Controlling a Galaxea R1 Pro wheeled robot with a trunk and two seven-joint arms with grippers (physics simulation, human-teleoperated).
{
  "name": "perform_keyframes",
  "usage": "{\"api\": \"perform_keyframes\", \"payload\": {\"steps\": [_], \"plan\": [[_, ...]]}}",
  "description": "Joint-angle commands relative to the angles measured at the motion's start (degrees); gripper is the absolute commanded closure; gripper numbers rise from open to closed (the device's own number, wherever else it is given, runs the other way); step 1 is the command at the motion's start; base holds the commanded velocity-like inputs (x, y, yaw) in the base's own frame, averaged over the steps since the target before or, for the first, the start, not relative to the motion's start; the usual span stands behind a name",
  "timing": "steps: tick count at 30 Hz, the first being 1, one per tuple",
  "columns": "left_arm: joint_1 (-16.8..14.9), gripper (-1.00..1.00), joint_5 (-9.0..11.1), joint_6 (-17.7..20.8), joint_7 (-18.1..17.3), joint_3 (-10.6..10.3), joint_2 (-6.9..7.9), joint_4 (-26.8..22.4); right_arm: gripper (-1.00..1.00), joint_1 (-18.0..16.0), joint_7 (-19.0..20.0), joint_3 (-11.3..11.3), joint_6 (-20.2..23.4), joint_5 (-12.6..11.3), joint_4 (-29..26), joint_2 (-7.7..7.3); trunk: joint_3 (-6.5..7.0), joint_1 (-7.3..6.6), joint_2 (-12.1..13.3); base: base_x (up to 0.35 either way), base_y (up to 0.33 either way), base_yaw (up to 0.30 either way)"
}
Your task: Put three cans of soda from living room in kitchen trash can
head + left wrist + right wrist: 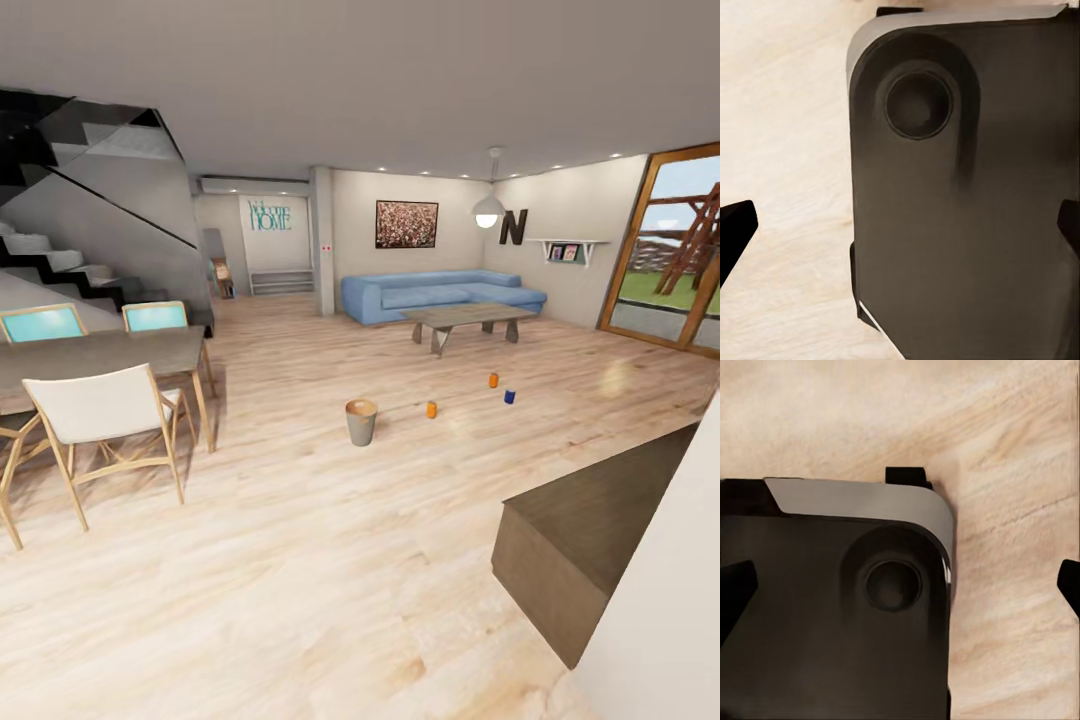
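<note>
- In the left wrist view the left gripper (pixel 900 225) has its two dark fingers (pixel 735 232) at opposite edges of the picture, spread wide apart and released, with nothing between them.
- Beyond those fingers lies the robot's dark base (pixel 960 210) with a round recess in it, and pale wood floor (pixel 780 135) beside it.
- In the right wrist view the right gripper (pixel 900 585) is likewise released: its fingers (pixel 733 592) sit at the far edges, holding nothing.
- Under them are the same dark base (pixel 817 630), with its grey rim, and the wood floor (pixel 1012 457).
- In the head view, the tash can (pixel 361 421) stands upright on the wood floor (pixel 300 560), in the open middle of the room.
- The nearest orange can of soda (pixel 431 409) stands on the floor just to the right of the tash can, apart from it.
- A second orange can (pixel 493 380) stands further right and further back; the dark blue can (pixel 509 397) stands near it, slightly closer to the camera.
- Behind the cans is a grey low desk (pixel 468 318), and behind that a blue corner sofa (pixel 440 292) against the wall.
- A black letter N (pixel 513 227) hangs on the wall, and a wood-framed glass door (pixel 680 250) is at the right.
- At the left are a dining table (pixel 100 355) with chairs (pixel 105 410) and a staircase (pixel 80 220).
- A dark wooden block (pixel 590 530) sits at the near right.
</note>
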Motion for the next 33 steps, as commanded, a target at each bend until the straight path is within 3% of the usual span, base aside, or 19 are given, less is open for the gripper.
{"api": "perform_keyframes", "payload": {"steps": [1,5,11,12,20,21,25,28,33], "plan": [[-0.30,-1.00,0.02,0.03,0.00,0.01,-0.01,-0.04,-1.00,-0.26,0.00,0.00,0.01,0.00,-0.12,-0.02,0.00,0.00,0.00,0.337,0.000,0.000],[-2.88,-1.00,1.61,0.62,-0.05,0.04,-0.03,-0.17,-1.00,-3.17,0.00,0.05,1.98,0.30,-0.39,-0.06,0.00,0.00,0.00,0.343,0.000,0.000],[-7.43,-1.00,4.76,4.32,-0.03,0.03,0.17,-0.39,-1.00,-8.35,0.00,0.07,8.55,1.62,-0.52,0.19,0.00,0.00,0.00,0.346,0.000,0.000],[-12.12,-1.00,6.24,7.52,-0.12,0.08,0.26,-0.96,-1.00,-13.03,0.03,0.07,12.27,2.10,-0.74,0.49,0.00,0.00,0.00,0.347,0.000,0.000],[-24.42,-1.00,13.16,14.89,-0.42,0.05,0.20,-2.80,-1.00,-24.94,0.00,0.03,17.97,2.32,-0.98,1.08,0.00,0.00,0.00,0.347,0.000,0.000],[-24.42,-1.00,13.16,14.89,-0.42,0.05,0.20,-2.80,-1.00,-24.94,0.00,0.03,17.97,2.32,-0.98,1.08,0.00,0.00,0.00,0.347,0.000,0.000],[-30.87,-1.00,15.27,18.26,-0.52,0.09,0.05,-5.78,-1.00,-30.87,0.00,0.04,21.36,2.32,-1.41,2.20,0.00,0.00,0.00,0.347,0.000,0.000],[-32.58,-1.00,16.03,19.44,-0.48,0.12,0.00,-7.76,-1.00,-32.56,0.00,0.06,22.01,2.31,-2.15,2.63,0.00,0.00,0.00,0.347,0.000,0.000],[-34.20,-1.00,18.49,22.32,-0.21,0.21,-0.19,-15.44,-1.00,-34.77,0.00,0.04,22.80,2.28,-6.83,3.19,0.00,0.00,0.00,0.347,0.000,0.000]]}}
